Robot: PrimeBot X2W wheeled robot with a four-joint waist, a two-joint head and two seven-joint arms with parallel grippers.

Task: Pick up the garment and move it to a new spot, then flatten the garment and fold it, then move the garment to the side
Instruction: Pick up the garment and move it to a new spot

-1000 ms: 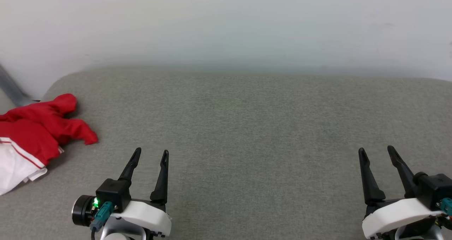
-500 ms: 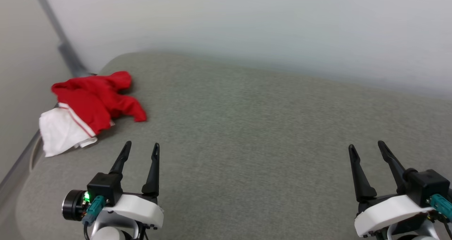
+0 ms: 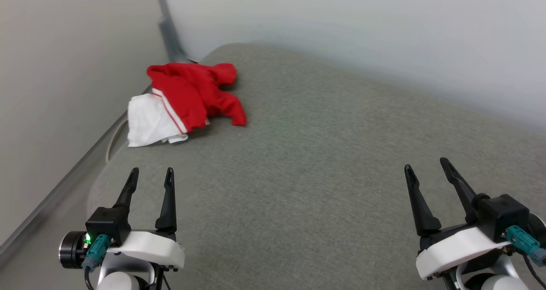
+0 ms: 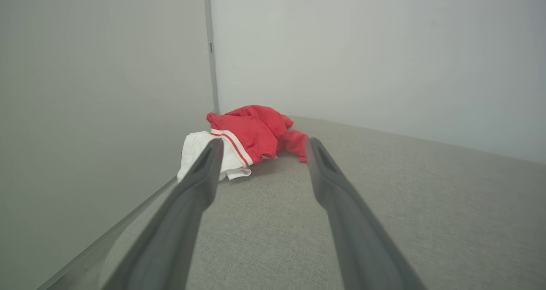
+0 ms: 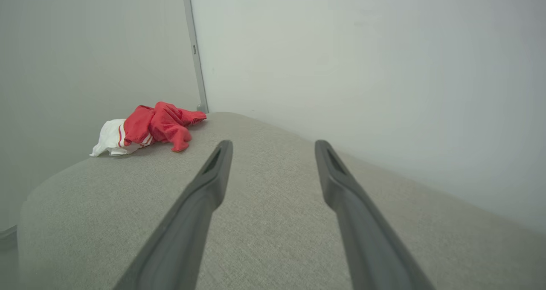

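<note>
On the cushion (image 3: 320,175), the garment (image 3: 192,96) lies bunched — walls (image 3: 64,68) just behind.

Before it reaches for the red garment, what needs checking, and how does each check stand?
1. Garment in view, bunched near the grey cushion's far left corner: ok.
2. Left gripper open and empty: ok.
3. Right gripper open and empty: ok.
4. Cushion between left gripper and garment free of obstacles: ok.
5. Garment flat enough to fold: not ok.
6. Garment within left gripper's reach: cannot tell.
</note>
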